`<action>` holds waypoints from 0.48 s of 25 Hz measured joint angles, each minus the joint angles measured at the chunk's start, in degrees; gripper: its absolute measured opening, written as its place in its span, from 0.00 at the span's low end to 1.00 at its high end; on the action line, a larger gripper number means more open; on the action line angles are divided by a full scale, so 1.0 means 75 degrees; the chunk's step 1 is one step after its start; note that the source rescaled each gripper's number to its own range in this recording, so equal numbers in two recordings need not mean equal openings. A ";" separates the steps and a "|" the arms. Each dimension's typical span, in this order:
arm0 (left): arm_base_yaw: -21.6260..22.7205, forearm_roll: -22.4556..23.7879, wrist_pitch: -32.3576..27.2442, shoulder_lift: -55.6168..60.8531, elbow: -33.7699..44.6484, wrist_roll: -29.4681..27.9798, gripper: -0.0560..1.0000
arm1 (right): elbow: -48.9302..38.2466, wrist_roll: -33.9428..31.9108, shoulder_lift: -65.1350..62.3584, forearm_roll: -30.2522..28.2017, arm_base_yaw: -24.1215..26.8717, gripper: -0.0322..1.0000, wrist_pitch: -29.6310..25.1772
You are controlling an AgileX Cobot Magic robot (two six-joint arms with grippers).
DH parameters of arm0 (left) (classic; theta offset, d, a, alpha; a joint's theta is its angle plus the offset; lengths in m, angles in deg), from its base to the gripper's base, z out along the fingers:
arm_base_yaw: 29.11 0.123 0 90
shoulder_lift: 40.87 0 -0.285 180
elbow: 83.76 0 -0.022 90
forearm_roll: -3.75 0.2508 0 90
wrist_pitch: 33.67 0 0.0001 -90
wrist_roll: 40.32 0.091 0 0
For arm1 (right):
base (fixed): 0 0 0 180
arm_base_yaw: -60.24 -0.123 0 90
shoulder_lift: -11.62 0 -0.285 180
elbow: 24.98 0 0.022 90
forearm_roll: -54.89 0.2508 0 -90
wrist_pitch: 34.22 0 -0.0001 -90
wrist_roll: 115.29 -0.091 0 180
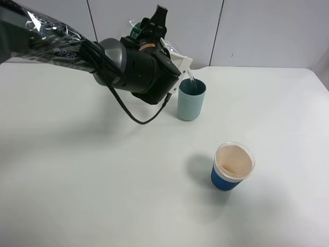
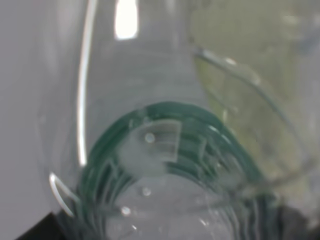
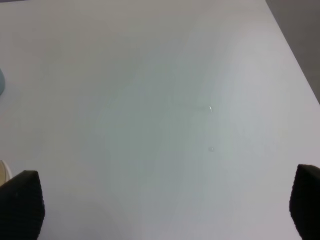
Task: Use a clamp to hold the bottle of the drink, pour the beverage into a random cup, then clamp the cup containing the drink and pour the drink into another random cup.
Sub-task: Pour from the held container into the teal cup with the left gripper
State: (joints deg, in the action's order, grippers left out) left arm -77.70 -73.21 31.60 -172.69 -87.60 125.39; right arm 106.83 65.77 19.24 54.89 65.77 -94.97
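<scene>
My left gripper [image 1: 154, 25] is shut on a clear plastic bottle [image 1: 180, 63] and holds it tipped over, mouth down toward the right. A thin stream [image 1: 190, 77] runs from the mouth into a light blue cup [image 1: 192, 100] standing at the back middle of the table. The left wrist view is filled by the clear bottle [image 2: 160, 150] with a green ring seen through it. A blue paper cup [image 1: 232, 166] with a white rim stands nearer the front, right of centre. My right gripper [image 3: 162, 205] is open and empty above bare table; it does not show in the exterior view.
The white table [image 1: 77, 180] ends at a grey panelled wall [image 1: 257, 31] at the back. The left arm, wrapped in clear plastic with a black cable looping below it, reaches in from the upper left. In the right wrist view the table's edge [image 3: 295, 55] runs along one side.
</scene>
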 joint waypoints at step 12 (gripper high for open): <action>0.0000 0.0625 0.0050 0.0000 -0.0006 0.0330 0.12 | 0.0000 0.0000 0.0000 0.0000 0.0000 1.00 0.0000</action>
State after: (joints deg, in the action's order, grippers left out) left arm -77.70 -68.52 31.98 -172.69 -87.65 127.87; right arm 106.83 65.77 19.24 54.89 65.77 -94.97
